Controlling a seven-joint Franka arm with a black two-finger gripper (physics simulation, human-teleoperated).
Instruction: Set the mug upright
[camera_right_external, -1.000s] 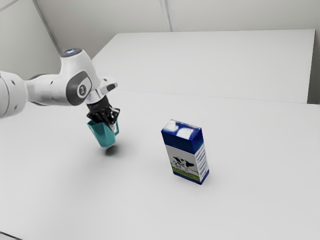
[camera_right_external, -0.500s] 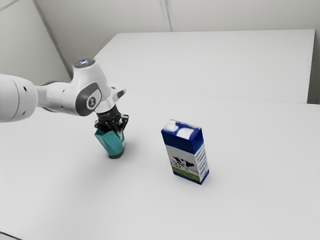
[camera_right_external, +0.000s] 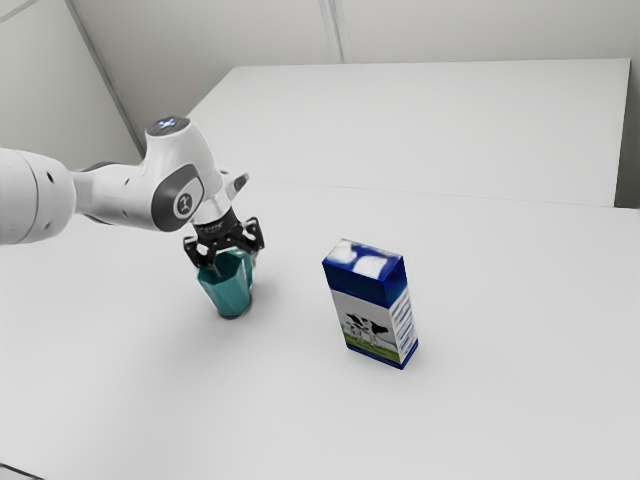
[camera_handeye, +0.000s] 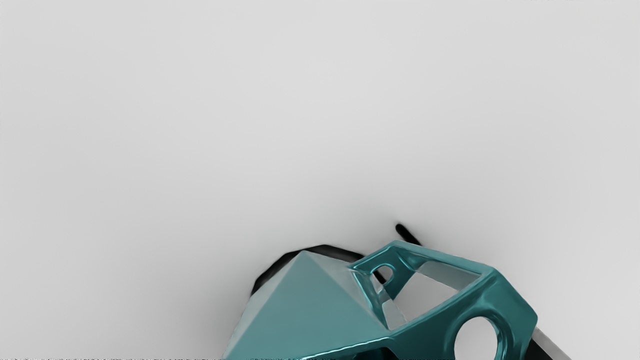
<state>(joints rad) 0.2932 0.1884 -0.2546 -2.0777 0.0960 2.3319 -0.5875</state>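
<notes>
The teal mug (camera_right_external: 229, 291) stands on the table below the hand in the exterior view, its mouth facing up and its base down on the surface. At its rim is my gripper (camera_right_external: 228, 263), open, with the black fingers spread apart to either side of the mouth. From the wrist camera, the faceted wall of the mug (camera_handeye: 310, 305) and its angular handle with round holes appear. Part of my gripper (camera_handeye: 462, 351) shows beside the handle and at the mug's mouth. The hand hides part of the rim.
A blue and white milk carton (camera_right_external: 371, 305) stands on the white table (camera_right_external: 480, 400), toward the exterior view's right from the mug, with a gap between them. A raised white surface (camera_right_external: 420, 125) lies farther back.
The mug has come down toward the exterior view's right and straightened from its tilt. Over the last half second the fingers have spread and let go of it, while the arm has barely moved.
</notes>
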